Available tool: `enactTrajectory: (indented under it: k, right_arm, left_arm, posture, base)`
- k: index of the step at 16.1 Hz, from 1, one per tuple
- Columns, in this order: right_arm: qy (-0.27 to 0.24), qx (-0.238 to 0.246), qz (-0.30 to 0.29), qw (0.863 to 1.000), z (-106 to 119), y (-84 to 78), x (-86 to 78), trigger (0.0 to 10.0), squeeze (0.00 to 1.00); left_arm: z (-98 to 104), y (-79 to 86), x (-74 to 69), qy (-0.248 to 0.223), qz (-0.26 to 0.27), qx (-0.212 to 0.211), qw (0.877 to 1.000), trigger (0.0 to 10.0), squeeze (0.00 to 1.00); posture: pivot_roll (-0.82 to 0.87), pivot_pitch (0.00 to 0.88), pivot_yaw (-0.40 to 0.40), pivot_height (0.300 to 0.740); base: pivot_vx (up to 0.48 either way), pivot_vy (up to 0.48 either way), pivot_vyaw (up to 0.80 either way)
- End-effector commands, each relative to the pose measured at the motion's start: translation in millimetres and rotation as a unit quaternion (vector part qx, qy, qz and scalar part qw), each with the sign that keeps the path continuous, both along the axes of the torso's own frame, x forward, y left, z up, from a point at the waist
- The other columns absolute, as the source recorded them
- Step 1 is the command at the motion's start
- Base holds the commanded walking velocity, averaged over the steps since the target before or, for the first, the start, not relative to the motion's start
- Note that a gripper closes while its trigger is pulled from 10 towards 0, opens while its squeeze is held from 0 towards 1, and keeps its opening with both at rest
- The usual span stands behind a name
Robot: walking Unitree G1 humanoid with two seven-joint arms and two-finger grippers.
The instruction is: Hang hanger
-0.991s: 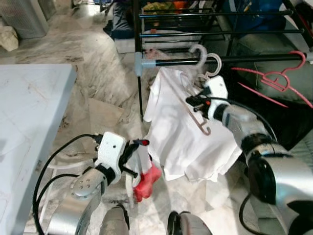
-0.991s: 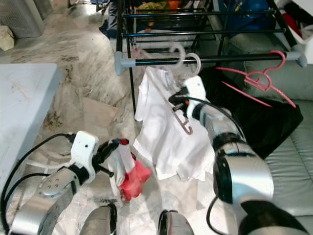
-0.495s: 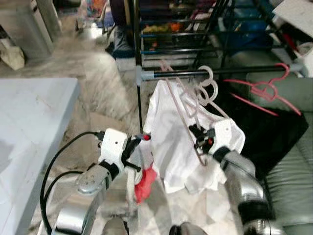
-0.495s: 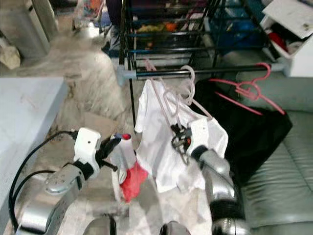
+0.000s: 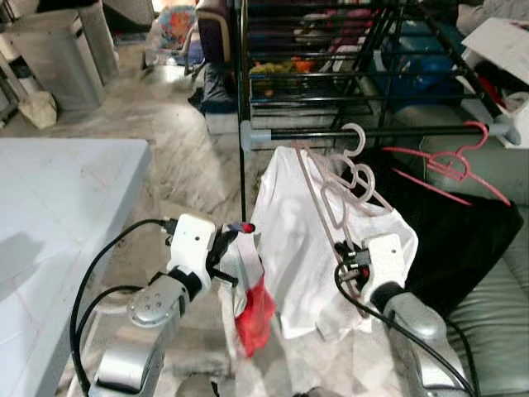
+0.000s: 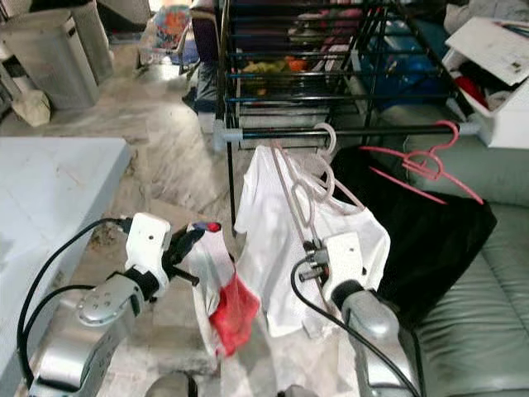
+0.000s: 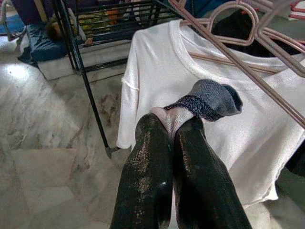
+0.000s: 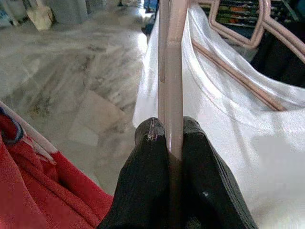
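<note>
Floor: pale marble (image 5: 178,157), with a grey table (image 5: 50,223) on the robot's left.
Rack: a black drying rack (image 5: 331,58); its front rail (image 5: 372,131) holds a white shirt (image 5: 297,240) and a red hanger (image 5: 450,161).
Hanger: a pale pink hanger (image 5: 331,203) lies against the shirt, its hook free below the rail.
Right gripper (image 8: 167,138): clamped tight on the pink hanger's lower bar, in front of the shirt.
Left gripper (image 7: 174,131): pinching a red and white cloth (image 5: 250,298) that hangs down beside the shirt.
Couch: grey, with a black cloth (image 5: 463,231) draped over it.
</note>
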State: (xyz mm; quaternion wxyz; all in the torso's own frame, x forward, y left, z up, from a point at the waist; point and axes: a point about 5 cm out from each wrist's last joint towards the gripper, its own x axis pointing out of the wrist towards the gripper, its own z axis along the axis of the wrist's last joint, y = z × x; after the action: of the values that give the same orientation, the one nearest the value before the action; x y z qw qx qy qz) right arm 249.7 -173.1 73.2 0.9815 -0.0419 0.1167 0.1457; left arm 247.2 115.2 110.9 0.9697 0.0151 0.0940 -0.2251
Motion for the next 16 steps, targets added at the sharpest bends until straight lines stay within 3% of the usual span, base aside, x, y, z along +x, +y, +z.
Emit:
enactTrajectory:
  k: [1, 3, 6, 10, 12, 16]
  right_arm:
    - [-0.004, 0.014, 0.012, 1.000, 8.1, 4.8, 0.3, 10.0, 0.00]
    - [0.006, 0.014, -0.011, 1.000, 5.6, -0.5, -4.5, 10.0, 0.00]
    - [-0.022, 0.016, -0.061, 0.998, 13.9, -7.5, -0.8, 10.0, 0.00]
    - [-0.022, 0.016, -0.061, 0.998, 13.9, -7.5, -0.8, 10.0, 0.00]
    - [-0.032, 0.022, -0.120, 0.992, 20.1, -17.9, 5.6, 10.0, 0.00]
    - [-0.038, 0.019, -0.127, 0.991, 22.7, -14.5, 11.1, 10.0, 0.00]
  left_arm:
    - [4.9, 0.6, 3.1, -0.013, 0.001, 0.005, 1.000, 10.0, 0.00]
    - [3.3, 3.9, 1.6, -0.012, 0.005, 0.007, 1.000, 10.0, 0.00]
    - [0.9, 9.9, -0.8, -0.006, 0.016, 0.008, 1.000, 10.0, 0.00]
    - [0.9, 9.9, -0.8, -0.006, 0.016, 0.008, 1.000, 10.0, 0.00]
    - [1.2, 1.7, 2.4, -0.004, -0.001, 0.001, 1.000, 10.0, 0.00]
    - [3.4, 2.2, 4.0, -0.006, -0.003, 0.002, 1.000, 10.0, 0.00]
  posture:
    - [-0.01, 0.012, 0.017, 0.740]
    - [0.00, 0.000, 0.005, 0.740]
    - [0.00, 0.000, 0.015, 0.740]
    - [0.00, 0.000, 0.015, 0.740]
    - [-0.07, 0.040, 0.038, 0.740]
    - [-0.06, 0.053, 0.037, 0.740]
  base:
    - [-0.307, 0.000, 0.00]
    - [-0.319, 0.000, 0.00]
    - [-0.324, 0.000, 0.00]
    - [-0.322, 0.000, 0.00]
    - [-0.326, 0.000, 0.00]
    - [-0.292, 0.000, 0.00]
